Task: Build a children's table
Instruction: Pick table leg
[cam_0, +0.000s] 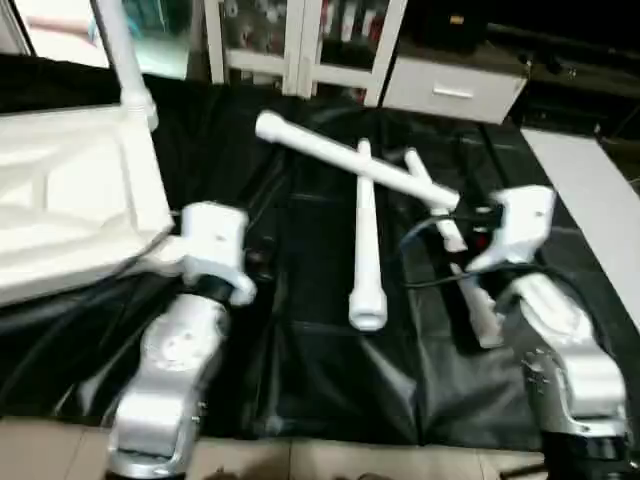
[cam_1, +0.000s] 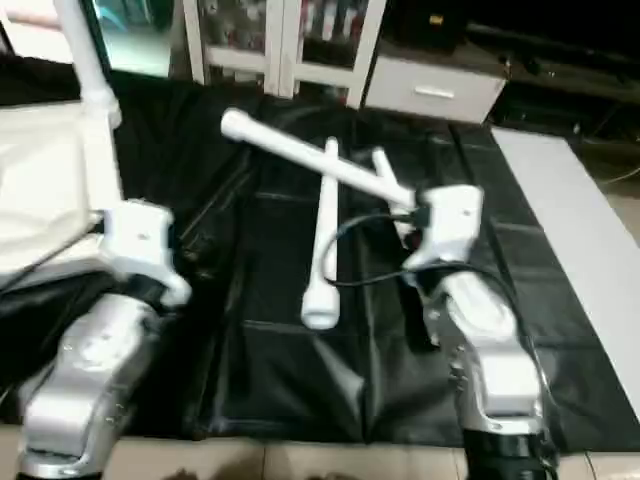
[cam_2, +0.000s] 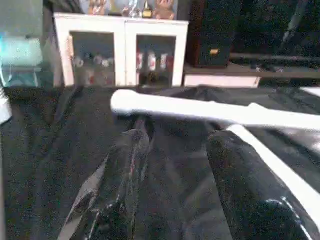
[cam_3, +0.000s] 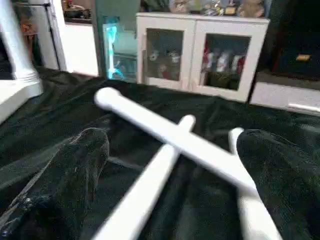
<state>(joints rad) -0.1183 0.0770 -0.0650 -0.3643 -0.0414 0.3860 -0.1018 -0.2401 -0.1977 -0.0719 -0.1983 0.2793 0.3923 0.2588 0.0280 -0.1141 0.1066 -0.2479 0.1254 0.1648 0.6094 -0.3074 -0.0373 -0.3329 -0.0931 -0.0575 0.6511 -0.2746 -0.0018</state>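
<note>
Left eye view: the white table top (cam_0: 70, 195) lies at the left edge of the frame on the black-sheeted work table (cam_0: 300, 370), ribbed underside up, with one leg (cam_0: 125, 55) standing upright in its far corner socket at upper left. Three loose legs lie in the middle: a long one (cam_0: 350, 160) runs diagonally from upper centre down to the right, crossing over a second leg (cam_0: 366, 250) that points toward the bottom of the frame, and a third (cam_0: 455, 250) lies just right of them, partly behind the right arm. The left gripper's white housing (cam_0: 215, 245) sits just beside the top's near right corner. Open black sheet spreads across the lower centre, between the two silver forearms; the sheet's front edge meets pale floor along the bottom.

Left wrist view: the left gripper (cam_2: 175, 165) stands partly open with nothing between its black fingers (cam_2: 125, 170); the diagonal leg (cam_2: 210, 112) crosses beyond them, apart from the tips. White cabinets (cam_2: 122, 50) line the back.

Right wrist view: the right gripper (cam_3: 170, 170) is spread wide and empty, the crossed legs (cam_3: 165, 132) lying between and beyond its fingers (cam_3: 75, 170), untouched.
</note>
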